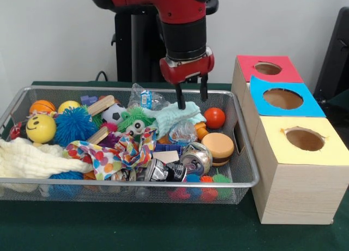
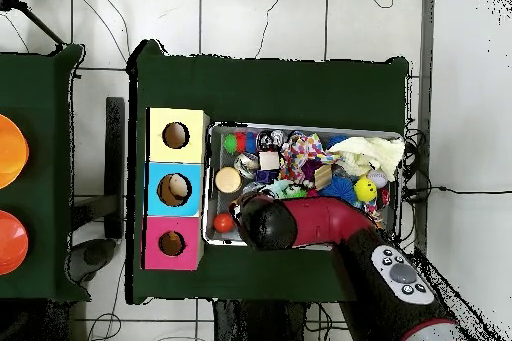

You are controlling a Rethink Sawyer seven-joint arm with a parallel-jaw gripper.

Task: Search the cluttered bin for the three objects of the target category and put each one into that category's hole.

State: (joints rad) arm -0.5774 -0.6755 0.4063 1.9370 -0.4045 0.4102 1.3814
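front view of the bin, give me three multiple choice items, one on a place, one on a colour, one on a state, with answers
1. Where is the red ball?
A. in the wire bin, at the end nearest the boxes
B. on the yellow-topped box
C. on the green cloth outside the bin

2. What colour tops the middle box?
A. red
B. blue
C. yellow

3. How is the hand?
A. shut on the red ball
B. open, fingers apart above the pale green cloth
C. down inside a hole

Answers: 1 A, it lies within the mesh walls; 2 B, blue sits between red and yellow; 3 B, a gap shows between the fingers, which hold nothing.
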